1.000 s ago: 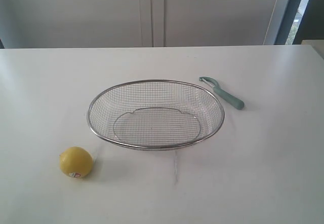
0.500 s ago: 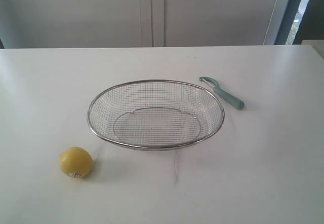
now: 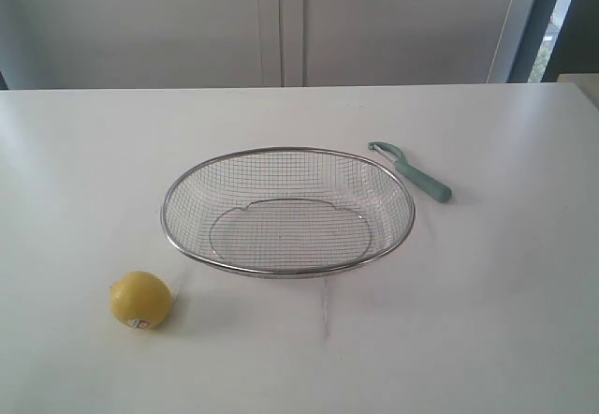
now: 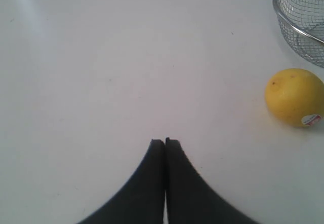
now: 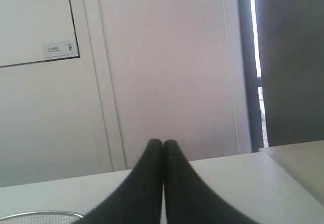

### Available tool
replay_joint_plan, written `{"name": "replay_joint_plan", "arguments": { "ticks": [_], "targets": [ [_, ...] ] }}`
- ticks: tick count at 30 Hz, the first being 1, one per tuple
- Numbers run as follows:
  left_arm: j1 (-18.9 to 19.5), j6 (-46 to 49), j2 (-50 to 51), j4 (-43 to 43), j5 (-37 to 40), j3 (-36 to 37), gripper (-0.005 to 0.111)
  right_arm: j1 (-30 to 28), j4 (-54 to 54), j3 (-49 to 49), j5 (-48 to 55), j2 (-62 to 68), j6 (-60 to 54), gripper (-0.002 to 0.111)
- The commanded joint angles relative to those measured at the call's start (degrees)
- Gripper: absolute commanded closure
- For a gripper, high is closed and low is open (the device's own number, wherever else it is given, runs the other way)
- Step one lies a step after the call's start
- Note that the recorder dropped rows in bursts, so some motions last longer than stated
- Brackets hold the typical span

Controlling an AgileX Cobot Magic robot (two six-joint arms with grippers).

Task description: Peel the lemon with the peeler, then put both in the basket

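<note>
basket (image 4: 306,29) cropped at edge, sticker (image 4: 311,119) on lemon (image 4: 291,95) illegible

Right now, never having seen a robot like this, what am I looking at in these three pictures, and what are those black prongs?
It is a two-armed robot. One picture comes from a camera off the arms, overlooking a white table; no arm shows there. The other two come from a camera on each wrist: the black prongs are the left gripper and right gripper, both shut, holding nothing. On the table sit an empty wire basket, an unpeeled yellow lemon near it, and a teal peeler on the basket's other side.
</note>
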Motion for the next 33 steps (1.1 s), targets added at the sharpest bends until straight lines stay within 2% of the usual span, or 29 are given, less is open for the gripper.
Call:
{"name": "replay_joint_plan", "arguments": {
  "ticks": [1, 12, 21, 30, 33],
  "targets": [
    [-0.45, -0.5, -0.25, -0.63, -0.02, 0.29, 0.107, 0.07, 0.5, 0.26, -3.43, -0.33, 5.23, 0.108],
    [-0.45, -0.5, -0.25, -0.63, -0.02, 0.29, 0.107, 0.07, 0.74, 0.26, -19.75, -0.33, 4.95, 0.108],
    [-0.45, -0.5, -0.25, -0.63, -0.02, 0.29, 0.107, 0.07, 7.89, 0.26, -22.34, -0.33, 1.86, 0.108],
    [-0.45, -0.5, -0.25, -0.63, -0.02, 0.29, 0.107, 0.07, 10.21, 0.03, -26.32, -0.33, 1.64, 0.108],
    [-0.45, -0.5, -0.25, -0.63, -0.02, 0.29, 0.107, 0.07, 10.33, -2.63, -28.59, 1.42, -1.97, 0.108]
  ]
}}
